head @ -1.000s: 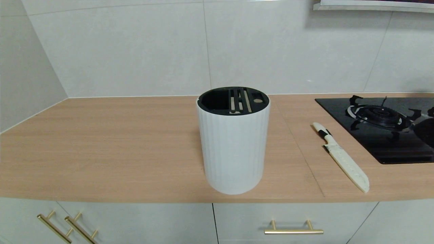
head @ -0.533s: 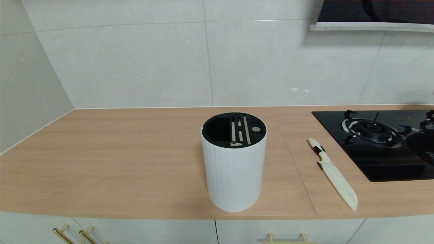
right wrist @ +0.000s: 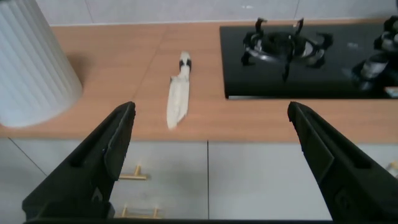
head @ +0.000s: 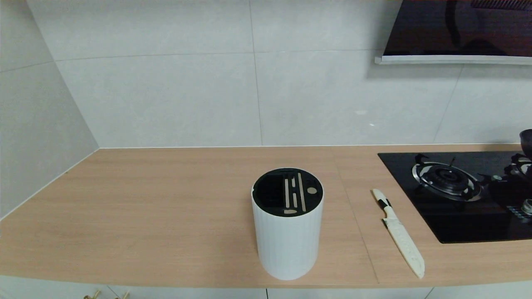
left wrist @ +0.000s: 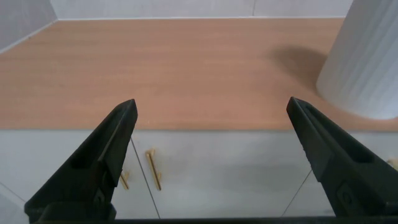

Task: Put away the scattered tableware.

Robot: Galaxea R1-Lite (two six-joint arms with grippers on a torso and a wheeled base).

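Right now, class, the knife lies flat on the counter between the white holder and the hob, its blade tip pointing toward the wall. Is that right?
Not quite. The knife lies flat on the counter between the white holder and the hob, but its blade tip points toward the counter's front edge; the handle points toward the wall. The head view shows this.

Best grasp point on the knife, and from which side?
Take the knife by its handle, coming straight down from above and closing across its width. It lies flat on the counter, handle toward the wall, blade toward the front edge, so the handle is likely the safer hold.
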